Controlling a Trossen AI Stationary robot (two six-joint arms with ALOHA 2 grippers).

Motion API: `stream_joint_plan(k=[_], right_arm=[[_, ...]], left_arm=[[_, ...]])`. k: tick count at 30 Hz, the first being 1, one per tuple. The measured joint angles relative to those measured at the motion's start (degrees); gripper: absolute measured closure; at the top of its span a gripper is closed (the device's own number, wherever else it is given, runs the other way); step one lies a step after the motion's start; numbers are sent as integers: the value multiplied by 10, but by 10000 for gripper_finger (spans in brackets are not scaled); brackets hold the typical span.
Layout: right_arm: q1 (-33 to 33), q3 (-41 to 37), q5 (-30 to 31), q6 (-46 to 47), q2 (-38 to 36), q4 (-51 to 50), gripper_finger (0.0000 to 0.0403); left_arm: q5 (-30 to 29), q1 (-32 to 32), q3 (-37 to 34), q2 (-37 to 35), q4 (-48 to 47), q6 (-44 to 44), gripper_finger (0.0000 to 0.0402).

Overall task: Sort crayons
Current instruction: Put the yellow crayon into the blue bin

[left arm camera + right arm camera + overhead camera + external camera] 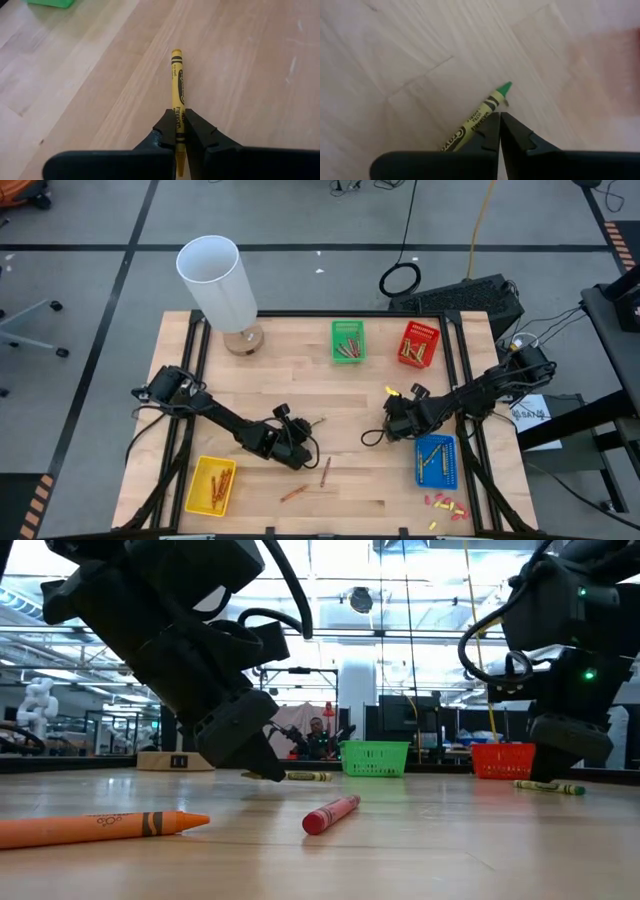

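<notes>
My left gripper point(179, 134) is low over the table's middle and is shut on a yellow crayon point(177, 85); the low view shows the same crayon point(300, 776) sticking out past the fingers. My right gripper point(499, 131) is shut with nothing between its fingers, right of centre near the blue basket point(435, 459). A green crayon point(482, 112) lies flat on the wood beside and partly under one finger. An orange crayon point(293, 493) and a red crayon point(325, 470) lie flat near the front edge. My left gripper pinches the yellow crayon's near end point(177, 122) between its two fingers, which lie along the crayon. They slant down from the table's left. The crayon points ahead, about level; I cannot tell whether it rests on the wood. My right gripper's shut fingers point(487, 131) stand at the green crayon's wrapped middle; I cannot tell whether they touch it.
Green basket point(348, 341) and red basket point(419, 344) stand at the far edge and a yellow basket point(212, 485) at the near left, all with crayons inside. A white cylinder point(218, 280) stands at the far left. Small red and yellow bits point(445, 503) lie near the right front corner.
</notes>
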Motion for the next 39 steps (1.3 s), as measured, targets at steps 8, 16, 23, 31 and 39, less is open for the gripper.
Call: stream_joint_plan(k=[8, 16, 23, 31, 39], right_arm=[[11, 52, -18, 39, 2, -71, 403], [34, 70, -58, 105, 2, -117, 403], [40, 70, -59, 43, 2, -34, 403], [40, 70, -29, -165, 2, 137, 403], [41, 70, -2, -266, 2, 251, 376]], left_arm=[[-1, 0, 0, 0, -1, 1, 389], [-1, 0, 0, 0, -1, 1, 389], [-1, 0, 0, -1, 2, 3, 389], [13, -4, 0, -37, 7, 50, 389], [14, -18, 1, -98, 38, 281, 389]])
